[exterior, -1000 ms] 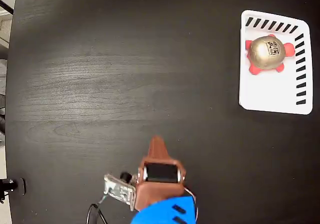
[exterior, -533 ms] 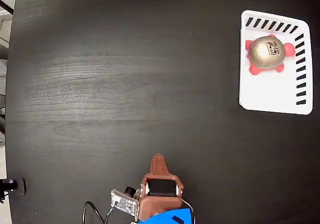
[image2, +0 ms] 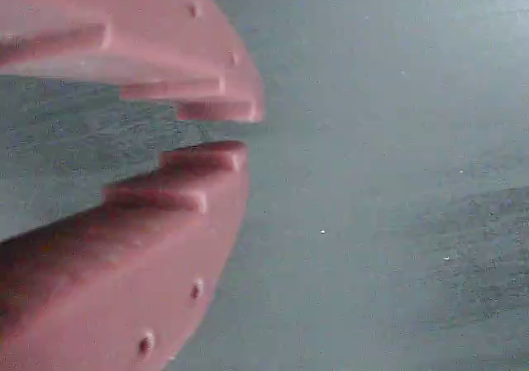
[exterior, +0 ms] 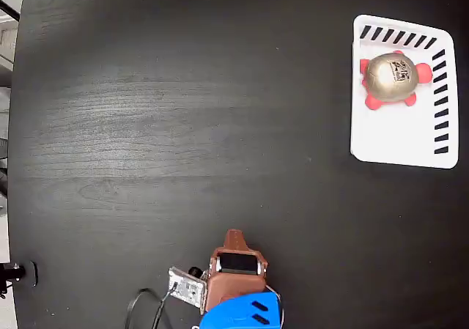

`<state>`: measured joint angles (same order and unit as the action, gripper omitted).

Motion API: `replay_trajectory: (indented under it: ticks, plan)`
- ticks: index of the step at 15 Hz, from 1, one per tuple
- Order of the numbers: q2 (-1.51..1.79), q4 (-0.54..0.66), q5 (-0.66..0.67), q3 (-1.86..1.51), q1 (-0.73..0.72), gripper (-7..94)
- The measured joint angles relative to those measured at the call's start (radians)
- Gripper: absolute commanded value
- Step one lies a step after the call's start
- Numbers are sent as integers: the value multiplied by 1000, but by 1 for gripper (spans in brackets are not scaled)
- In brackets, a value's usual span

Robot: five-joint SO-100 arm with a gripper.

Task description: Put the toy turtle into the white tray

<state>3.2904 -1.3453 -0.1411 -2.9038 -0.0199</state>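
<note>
Turtle first, from the fixed view: the toy turtle (exterior: 391, 78) sits inside the white tray (exterior: 399, 140) at far right of the black table (exterior: 183, 124), in the tray's upper half close to the striped top edge and touching nothing else; it is the tray's only content, the lower half bare. Shell is domed, glossy golden-bronze with a pale mark, red-pink feet poking out around the rim. Judged small and light; the smooth dome would likely slip under a top pinch, so a hold across the sides low on the shell, between the feet, looks safest. Stiff or soft cannot be told. Placement reads as done. The gripper (exterior: 234, 235) is at the bottom edge, well apart from the tray, holding nothing. Wrist view: two reddish fingers (image2: 186, 181) fill the left, tips nearly together with only a thin gap, nothing between them; blurred dark table beyond.
</note>
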Motion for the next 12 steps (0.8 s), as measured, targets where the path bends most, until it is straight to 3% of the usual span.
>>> replay_trajectory:
  ticks: [12]
  plan:
    - [0, 0, 18, 0, 0, 0]
